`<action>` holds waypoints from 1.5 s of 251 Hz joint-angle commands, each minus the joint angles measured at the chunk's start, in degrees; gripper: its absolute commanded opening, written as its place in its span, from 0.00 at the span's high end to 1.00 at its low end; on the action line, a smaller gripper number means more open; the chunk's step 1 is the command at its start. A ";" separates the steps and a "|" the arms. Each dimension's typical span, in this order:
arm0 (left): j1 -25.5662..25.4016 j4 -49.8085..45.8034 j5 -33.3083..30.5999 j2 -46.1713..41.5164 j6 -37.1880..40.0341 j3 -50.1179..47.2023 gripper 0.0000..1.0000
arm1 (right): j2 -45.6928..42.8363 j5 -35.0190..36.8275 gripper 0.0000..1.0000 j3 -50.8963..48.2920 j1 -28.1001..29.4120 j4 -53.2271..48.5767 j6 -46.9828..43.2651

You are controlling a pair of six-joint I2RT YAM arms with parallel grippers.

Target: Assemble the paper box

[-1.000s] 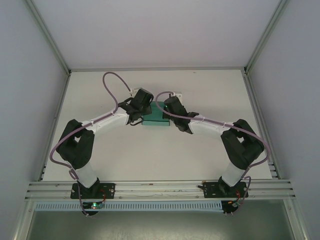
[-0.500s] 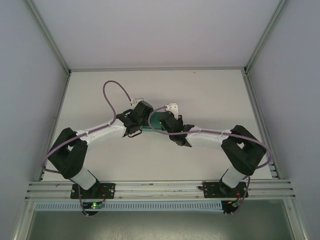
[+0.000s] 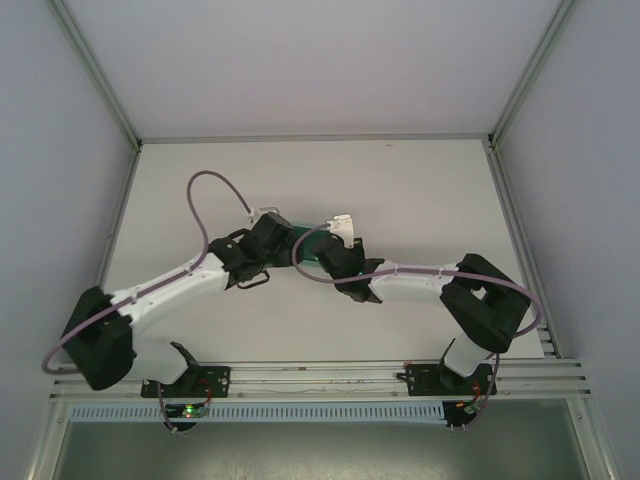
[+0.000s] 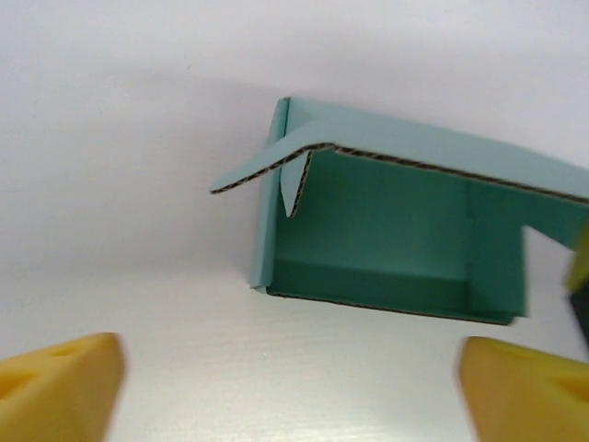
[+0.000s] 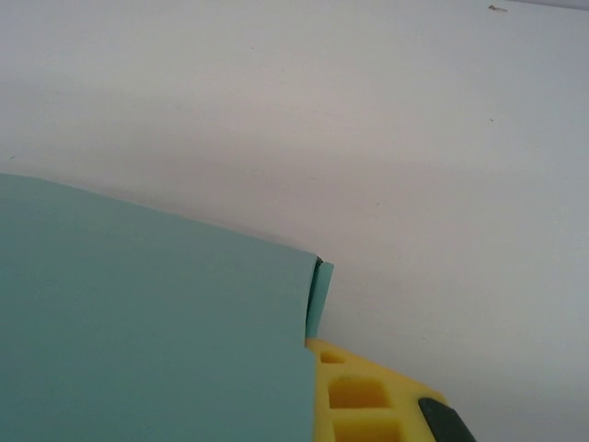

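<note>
Risk: we hold the paper box (image 4: 386, 239) by our pinching right gripper (image 5: 317, 368) alone, left gripper (image 4: 294, 391) gaping clear, so the bent flap (image 4: 405, 138) may spring open.

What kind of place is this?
Probably a robot lab test cell: a white table enclosed by plain walls, a left arm and a right arm bolted to a metal rail, and a teal box as work piece.
</note>
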 commanded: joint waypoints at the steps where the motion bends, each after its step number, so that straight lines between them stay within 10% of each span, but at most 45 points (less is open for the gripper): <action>1: -0.26 -7.57 -2.26 -4.85 -2.10 2.52 0.00 | 1.11 -1.62 0.94 -3.22 0.53 -5.26 -1.53; 43: 3.51 -7.06 -1.04 -7.40 0.02 8.25 0.00 | 1.67 -3.52 0.93 -5.90 0.79 0.43 -6.43; 120: 17.51 3.04 22.32 9.73 2.55 12.19 0.00 | 2.38 -7.68 0.91 -8.46 0.77 7.12 -12.03; 204: 18.71 11.71 27.38 21.71 6.21 10.61 0.20 | 0.47 -11.33 0.85 -10.82 0.89 8.97 -14.03; 376: 17.87 29.13 32.27 24.71 0.74 -4.56 0.41 | -28.48 -19.14 0.28 -24.90 0.69 3.10 -11.23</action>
